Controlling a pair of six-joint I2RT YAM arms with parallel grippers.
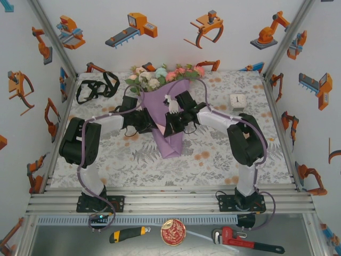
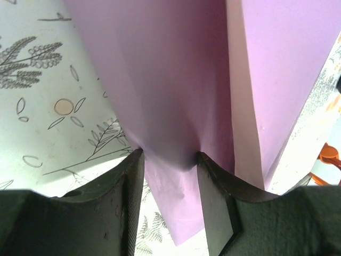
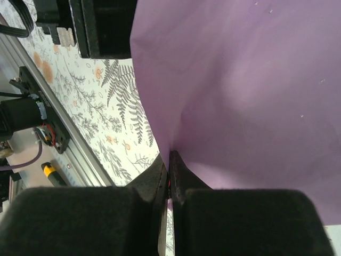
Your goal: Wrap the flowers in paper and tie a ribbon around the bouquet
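The bouquet lies in the middle of the table as a lilac paper (image 1: 171, 140) cone, its narrow end toward me. Pink, white and pale blue flowers (image 1: 164, 74) stick out of its far end. My left gripper (image 1: 154, 124) reaches in from the left. In the left wrist view the left gripper (image 2: 169, 160) pinches a bunched fold of paper (image 2: 176, 80) between both fingertips. My right gripper (image 1: 171, 127) comes in from the right. In the right wrist view the right gripper (image 3: 170, 160) is shut tight on a paper (image 3: 245, 90) edge. The black ribbon (image 1: 98, 88) lies loose at the back left.
A small white clock (image 1: 237, 101) stands at the back right. On the shelf in front of the arm bases lie a utility knife (image 1: 128, 233), a round red tin (image 1: 173, 231) and a red pipe wrench (image 1: 248, 242). Patterned walls close in the table on three sides.
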